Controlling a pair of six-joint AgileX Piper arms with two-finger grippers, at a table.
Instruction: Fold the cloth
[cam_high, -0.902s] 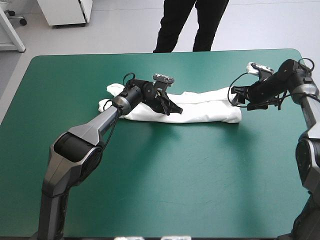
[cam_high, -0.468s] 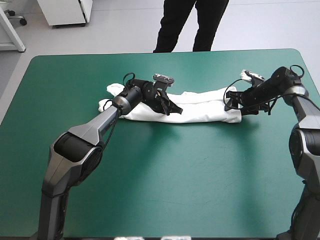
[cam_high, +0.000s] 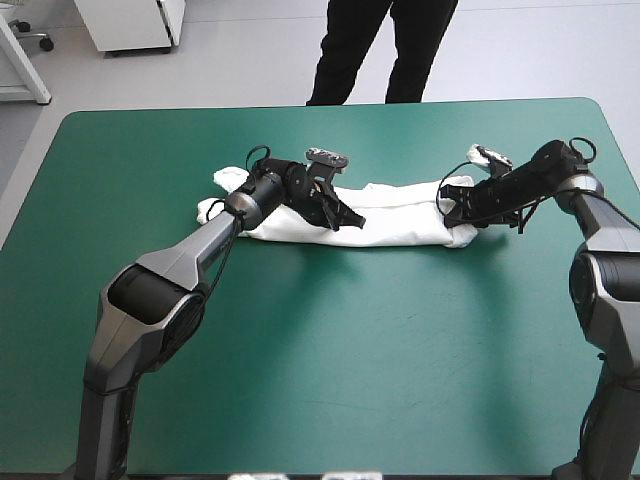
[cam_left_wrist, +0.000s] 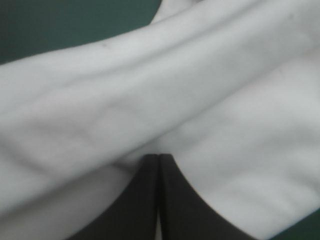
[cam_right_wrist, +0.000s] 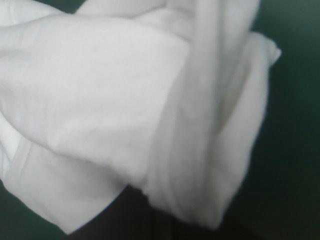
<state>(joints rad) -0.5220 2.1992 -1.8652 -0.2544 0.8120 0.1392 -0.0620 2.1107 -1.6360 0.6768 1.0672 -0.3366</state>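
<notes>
Just before this moment, the right gripper (cam_high: 447, 207) stood off the right end of the T-shirt (cam_high: 400, 215), toward the right of the high view; at this moment it had travelled left and sat on that end, right of centre in the frame. The T-shirt lay as a long white strip across the upper middle of the frame on the teal-green table cover (cam_high: 330, 360), well away from every table edge. Its right end had drawn in slightly toward the centre and looked bunched, where earlier it had lain flat and reached further right. In the right wrist view the cloth (cam_right_wrist: 125, 100) hung in thick folds directly over the gripper, and only a dark mass showed beneath it at the middle, with no finger out toward either side; the right gripper was therefore judged to be clamped on the cloth. The left gripper (cam_high: 345, 215) had not moved: it rested on the strip left of centre, and its wrist view showed the two black fingers (cam_left_wrist: 147, 200) pressed together in one pointed arch against the white fabric, holding nothing between them. The step in hand was judged to be the crosswise fold, with the left gripper acting as a hold-down and the right end ready to be carried across toward the left of the frame. The fold itself was not yet made.
</notes>
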